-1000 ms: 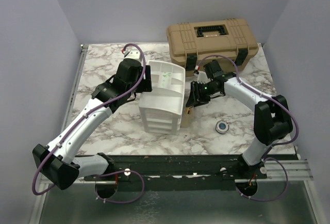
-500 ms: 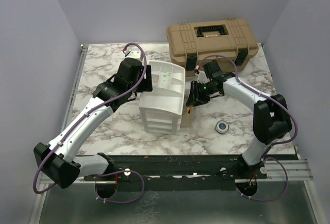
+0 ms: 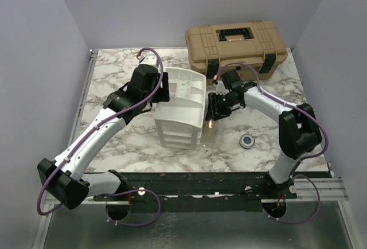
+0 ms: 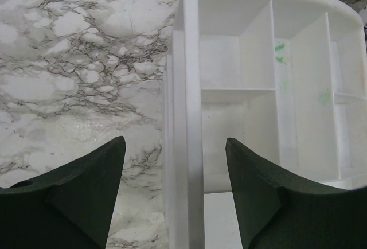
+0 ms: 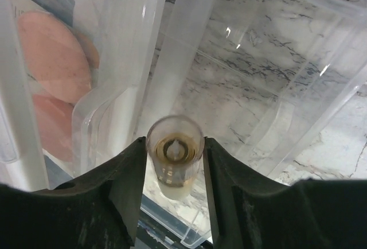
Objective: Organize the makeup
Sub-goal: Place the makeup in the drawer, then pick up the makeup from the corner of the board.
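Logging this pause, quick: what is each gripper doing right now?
Left gripper: open, empty, fingers either side of the white drawer unit wall.
Right gripper: opening around a small clear tube.

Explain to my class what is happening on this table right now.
The right gripper is opening around a small clear tube, letting it go over an open clear drawer beside the white drawer unit. Pink discs lie in a neighbouring clear compartment. The left gripper is open astride the unit's top-tray wall. A round blue compact sits on the marble table.
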Controlling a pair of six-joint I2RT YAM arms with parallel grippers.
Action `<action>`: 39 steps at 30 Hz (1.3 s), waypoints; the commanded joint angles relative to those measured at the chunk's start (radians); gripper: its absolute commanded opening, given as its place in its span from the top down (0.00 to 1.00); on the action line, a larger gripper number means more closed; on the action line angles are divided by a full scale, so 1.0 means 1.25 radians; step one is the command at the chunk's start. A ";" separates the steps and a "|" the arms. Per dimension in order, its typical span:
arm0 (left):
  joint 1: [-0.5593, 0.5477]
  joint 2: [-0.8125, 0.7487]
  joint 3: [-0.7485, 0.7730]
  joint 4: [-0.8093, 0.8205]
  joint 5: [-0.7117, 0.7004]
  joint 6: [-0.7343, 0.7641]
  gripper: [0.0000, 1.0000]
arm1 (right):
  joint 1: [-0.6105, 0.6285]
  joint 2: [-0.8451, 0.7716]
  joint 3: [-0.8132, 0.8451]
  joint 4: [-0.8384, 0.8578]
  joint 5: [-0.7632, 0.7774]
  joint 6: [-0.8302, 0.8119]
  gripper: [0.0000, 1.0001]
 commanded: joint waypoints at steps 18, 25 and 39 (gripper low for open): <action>0.002 -0.024 0.013 -0.016 0.045 0.005 0.30 | 0.034 -0.254 -0.027 -0.018 0.360 0.082 0.26; 0.004 -0.026 0.009 -0.014 0.044 0.004 0.30 | -0.081 -0.424 -0.181 -0.089 0.774 0.459 0.00; 0.003 -0.025 0.012 -0.013 0.050 0.002 0.30 | -0.283 -0.602 -0.352 -0.174 0.854 0.714 0.05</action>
